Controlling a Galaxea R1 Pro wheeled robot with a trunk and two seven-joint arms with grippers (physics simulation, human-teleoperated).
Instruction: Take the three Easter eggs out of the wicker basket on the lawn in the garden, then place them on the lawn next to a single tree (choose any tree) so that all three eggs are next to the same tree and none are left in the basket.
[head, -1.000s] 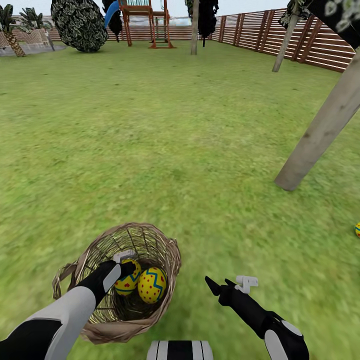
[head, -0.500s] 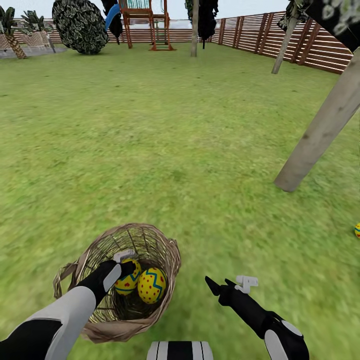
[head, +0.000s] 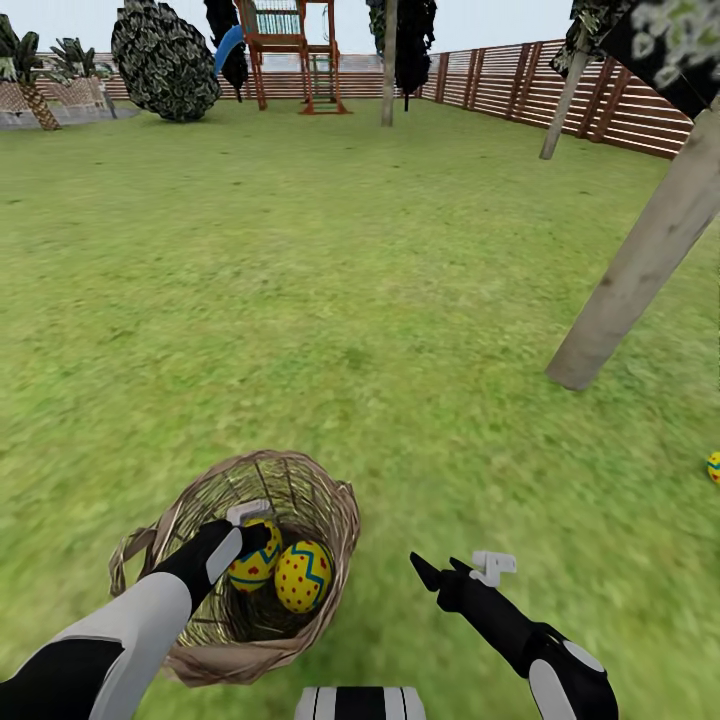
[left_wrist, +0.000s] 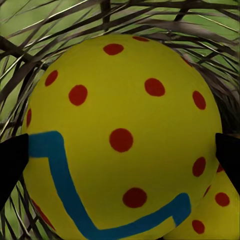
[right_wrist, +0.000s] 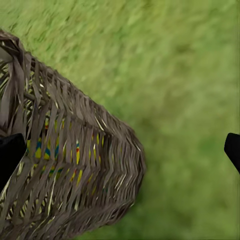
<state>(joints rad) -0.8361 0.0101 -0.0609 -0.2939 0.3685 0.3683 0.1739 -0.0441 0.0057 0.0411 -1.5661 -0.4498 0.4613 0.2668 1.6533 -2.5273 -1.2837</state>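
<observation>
Wooden playset, round bush, palms

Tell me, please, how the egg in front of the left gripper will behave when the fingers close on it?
The egg looks smooth and rounded, so it may slip out between the fingers unless they meet its widest part. It lies against a second egg in the wicker basket, so a push would probably roll both. The open weave may flex.
</observation>
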